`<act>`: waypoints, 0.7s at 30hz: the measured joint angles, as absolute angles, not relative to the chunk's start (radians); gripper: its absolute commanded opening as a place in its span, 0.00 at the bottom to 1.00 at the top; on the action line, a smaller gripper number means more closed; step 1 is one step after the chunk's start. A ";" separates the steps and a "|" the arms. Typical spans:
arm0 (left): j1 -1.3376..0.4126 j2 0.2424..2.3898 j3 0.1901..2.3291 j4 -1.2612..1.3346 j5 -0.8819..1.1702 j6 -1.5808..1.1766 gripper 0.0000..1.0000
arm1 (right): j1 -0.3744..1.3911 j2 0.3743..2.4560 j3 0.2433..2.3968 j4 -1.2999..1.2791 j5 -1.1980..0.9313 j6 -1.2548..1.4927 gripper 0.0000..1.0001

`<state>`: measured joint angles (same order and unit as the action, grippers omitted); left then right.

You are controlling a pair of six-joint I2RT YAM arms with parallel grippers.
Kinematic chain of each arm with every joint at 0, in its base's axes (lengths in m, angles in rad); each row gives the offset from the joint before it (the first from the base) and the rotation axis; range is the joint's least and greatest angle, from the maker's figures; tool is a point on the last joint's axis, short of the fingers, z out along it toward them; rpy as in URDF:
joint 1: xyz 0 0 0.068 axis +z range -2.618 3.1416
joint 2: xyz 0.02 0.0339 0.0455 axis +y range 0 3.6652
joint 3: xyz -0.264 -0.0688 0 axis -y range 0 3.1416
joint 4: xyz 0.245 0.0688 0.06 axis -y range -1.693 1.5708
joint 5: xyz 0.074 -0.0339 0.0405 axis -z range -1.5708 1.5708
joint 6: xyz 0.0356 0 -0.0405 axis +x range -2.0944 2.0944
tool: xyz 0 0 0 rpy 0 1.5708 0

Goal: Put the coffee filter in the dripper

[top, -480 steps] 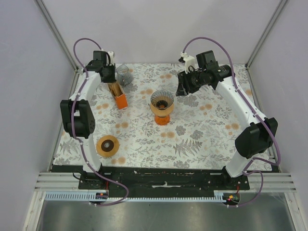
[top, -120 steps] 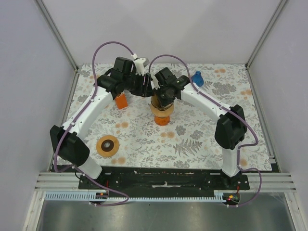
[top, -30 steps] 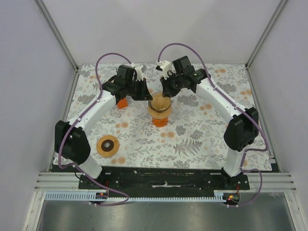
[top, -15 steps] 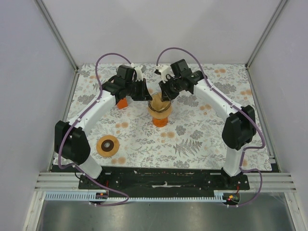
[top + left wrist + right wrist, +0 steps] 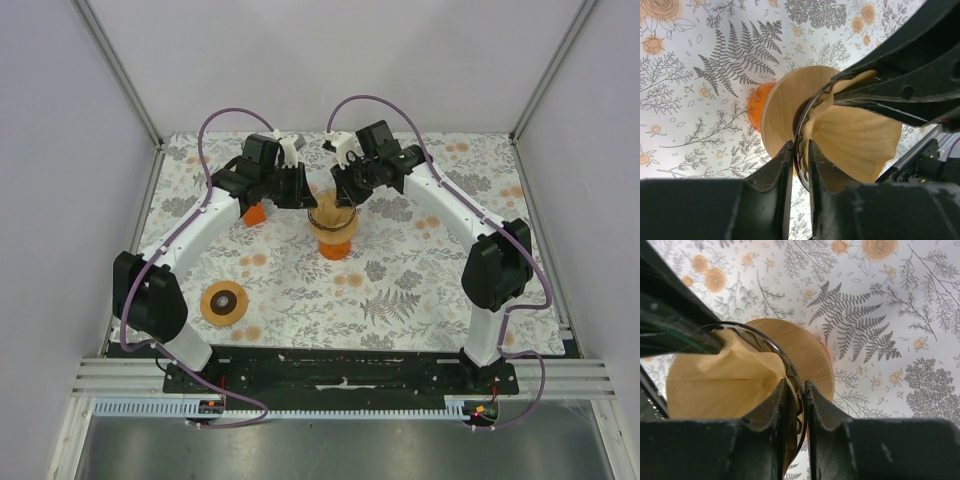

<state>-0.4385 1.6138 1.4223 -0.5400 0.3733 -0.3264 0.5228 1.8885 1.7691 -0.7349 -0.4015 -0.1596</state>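
On the flowered table the dripper has the filter sitting crumpled inside it. Left gripper and right gripper each pinch paper and rim, jaws nearly shut; lifting off unreleased could yank the filter out.

Left arm, right arm: white links, bulky black joint housings. Purple cable loops off each wrist, runs down links to black base plate. White bracket at each wrist. Left gripper, right gripper: matte black, edges scuffed grey.
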 measured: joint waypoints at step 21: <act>-0.441 1.613 1.491 -0.575 0.388 -0.282 0.56 | 0.529 1.864 1.757 -0.777 -0.332 -0.229 0.98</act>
<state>-0.4408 1.6127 1.4914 -0.5755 0.3878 -0.2821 0.5293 1.8645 1.7569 -0.7769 -0.3321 -0.2295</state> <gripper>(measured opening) 0.552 0.980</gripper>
